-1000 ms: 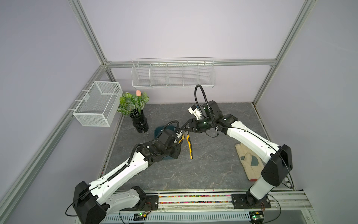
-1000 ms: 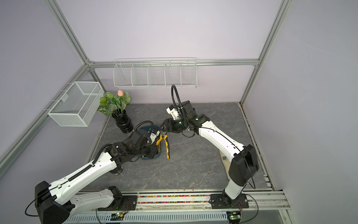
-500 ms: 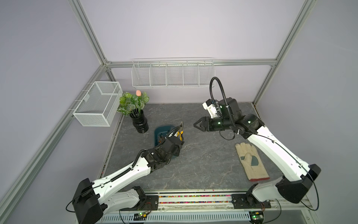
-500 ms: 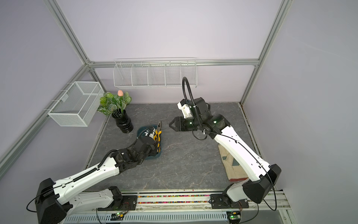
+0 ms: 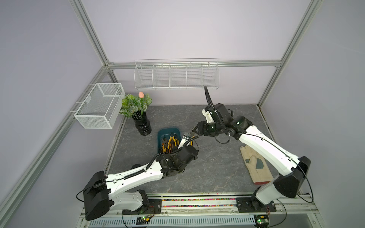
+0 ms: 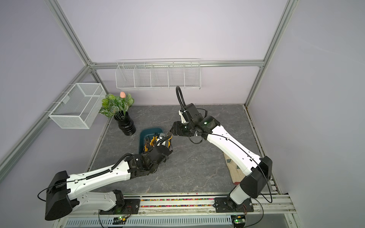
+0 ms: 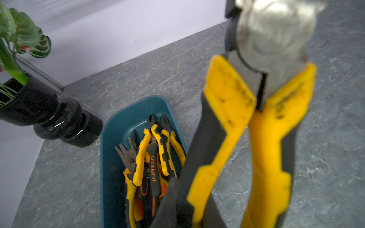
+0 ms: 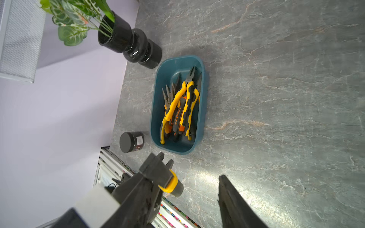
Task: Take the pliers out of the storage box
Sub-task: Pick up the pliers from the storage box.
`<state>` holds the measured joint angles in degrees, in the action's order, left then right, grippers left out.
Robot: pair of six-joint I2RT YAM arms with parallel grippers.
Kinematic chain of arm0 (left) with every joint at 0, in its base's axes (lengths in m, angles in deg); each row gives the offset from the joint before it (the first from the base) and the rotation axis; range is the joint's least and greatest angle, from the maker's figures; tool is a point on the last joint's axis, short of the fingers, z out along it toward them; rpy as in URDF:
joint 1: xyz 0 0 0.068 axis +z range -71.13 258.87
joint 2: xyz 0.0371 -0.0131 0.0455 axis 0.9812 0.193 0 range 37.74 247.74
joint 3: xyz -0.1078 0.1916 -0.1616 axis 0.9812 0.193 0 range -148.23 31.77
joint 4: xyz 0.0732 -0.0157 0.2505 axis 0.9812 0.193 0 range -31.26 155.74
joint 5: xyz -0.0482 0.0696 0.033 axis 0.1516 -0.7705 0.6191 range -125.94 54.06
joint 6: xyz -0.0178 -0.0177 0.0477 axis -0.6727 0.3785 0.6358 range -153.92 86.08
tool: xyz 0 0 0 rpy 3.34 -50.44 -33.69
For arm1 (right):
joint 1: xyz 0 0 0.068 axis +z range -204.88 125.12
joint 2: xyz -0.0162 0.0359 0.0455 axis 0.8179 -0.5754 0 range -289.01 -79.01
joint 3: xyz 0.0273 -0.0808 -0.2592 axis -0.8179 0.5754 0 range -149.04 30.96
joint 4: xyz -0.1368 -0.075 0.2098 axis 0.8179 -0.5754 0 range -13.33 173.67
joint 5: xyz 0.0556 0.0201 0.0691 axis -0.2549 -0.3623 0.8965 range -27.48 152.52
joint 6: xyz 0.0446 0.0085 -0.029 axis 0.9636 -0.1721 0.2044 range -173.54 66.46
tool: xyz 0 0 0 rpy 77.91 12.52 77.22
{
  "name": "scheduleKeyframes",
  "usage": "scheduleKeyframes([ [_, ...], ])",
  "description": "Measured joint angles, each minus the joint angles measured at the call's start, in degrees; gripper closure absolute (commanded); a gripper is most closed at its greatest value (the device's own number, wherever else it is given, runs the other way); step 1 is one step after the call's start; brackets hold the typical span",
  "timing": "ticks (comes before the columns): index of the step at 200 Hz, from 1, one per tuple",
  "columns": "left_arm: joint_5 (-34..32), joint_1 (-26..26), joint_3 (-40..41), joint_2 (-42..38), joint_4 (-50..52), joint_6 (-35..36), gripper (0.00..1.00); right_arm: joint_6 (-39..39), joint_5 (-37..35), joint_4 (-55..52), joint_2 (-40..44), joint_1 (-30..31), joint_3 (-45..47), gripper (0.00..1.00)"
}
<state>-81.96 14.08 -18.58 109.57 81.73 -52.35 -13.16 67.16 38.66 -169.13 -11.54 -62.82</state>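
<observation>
Left gripper [image 5: 185, 148] is clamped on yellow-handled pliers [image 7: 227, 110], head up over the grey marbled tabletop [image 5: 217, 167] beside the teal storage box [image 5: 161, 134]. Right gripper [image 8: 189, 177] gapes alongside, plain lilac walls [image 5: 177, 29] around.

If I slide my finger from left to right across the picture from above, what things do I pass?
In a top view: mesh basket → plant vase → storage box → work glove.
</observation>
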Motion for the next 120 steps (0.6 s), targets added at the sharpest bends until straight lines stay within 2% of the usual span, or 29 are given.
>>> scheduleKeyframes([
  [74, -9.99, -3.43, -3.02, 6.51, 0.46, -1.16, 1.00, 4.87, -5.40, 5.86, 1.51, 2.69, 4.22, 0.52],
  [95, -11.45, -3.80, -3.63, 6.40, 0.85, -2.64, 1.00, 5.27, -6.47, 6.78, 3.43, 3.41, 5.01, 0.55],
  [120, -11.02, -3.85, -3.15, 4.74, 0.87, -4.07, 1.00, 6.21, -8.20, 7.65, 7.72, 3.89, 8.04, 0.53],
])
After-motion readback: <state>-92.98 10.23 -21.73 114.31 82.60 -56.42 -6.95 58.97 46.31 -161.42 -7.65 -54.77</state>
